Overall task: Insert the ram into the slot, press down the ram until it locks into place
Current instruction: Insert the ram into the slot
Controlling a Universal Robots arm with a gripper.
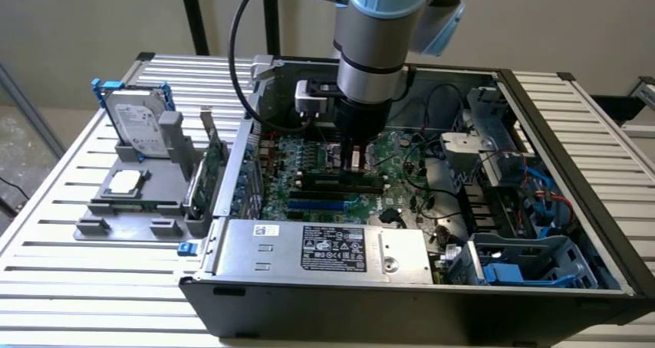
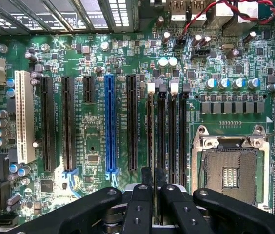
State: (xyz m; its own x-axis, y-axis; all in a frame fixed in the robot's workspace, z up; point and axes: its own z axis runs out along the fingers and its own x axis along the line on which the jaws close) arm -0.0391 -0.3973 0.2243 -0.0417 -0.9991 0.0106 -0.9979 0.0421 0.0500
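Above the motherboard (image 2: 91,58), we are clamping the gripper (image 2: 154,178) on the ram (image 2: 150,127), which is standing edge-on along the outermost white-clipped slot (image 2: 150,88). We are finding the power supply label (image 1: 343,249) unreadable.

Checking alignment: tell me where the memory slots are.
In the wrist view the black memory slots lie side by side between the blue socket and the CPU socket, just beyond the gripper.

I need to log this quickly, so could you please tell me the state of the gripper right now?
Gripper: closed on the ram, which is seen edge-on over the black memory slots.
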